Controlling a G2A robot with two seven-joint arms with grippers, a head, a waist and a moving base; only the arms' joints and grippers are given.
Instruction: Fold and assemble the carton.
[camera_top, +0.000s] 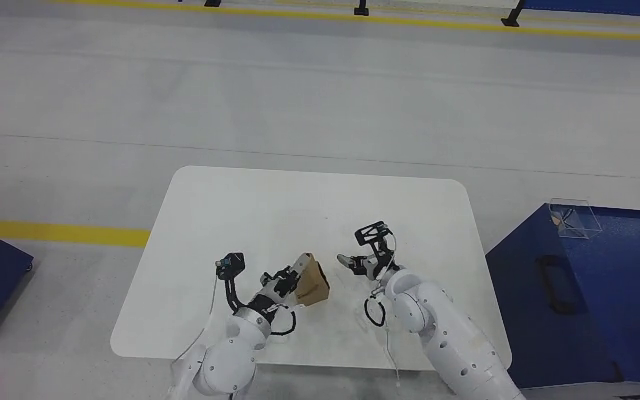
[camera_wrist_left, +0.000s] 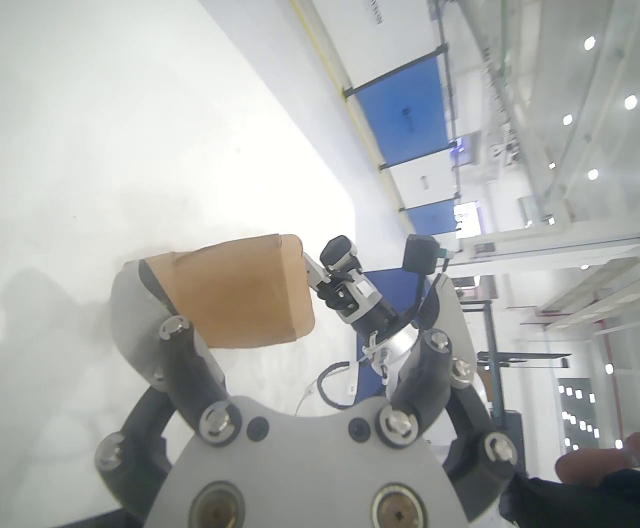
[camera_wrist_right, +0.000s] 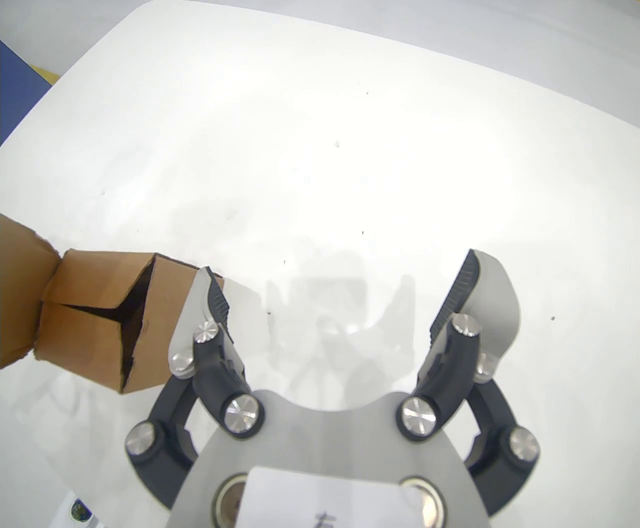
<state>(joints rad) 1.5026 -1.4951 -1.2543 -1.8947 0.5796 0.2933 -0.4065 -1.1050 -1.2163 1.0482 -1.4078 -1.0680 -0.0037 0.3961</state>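
Small brown cardboard carton (camera_wrist_right: 95, 320) rests against one finger of the wide-spread left gripper (camera_top: 288, 281), not clamped. The right gripper (camera_wrist_right: 342, 272), also wide, sits just beside its gaping end flaps. Probably the flap-closing step: next, press them shut while the left braces.

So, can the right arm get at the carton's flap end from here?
Probably yes: the right gripper is open, right beside the carton, flap end facing it, nothing between.
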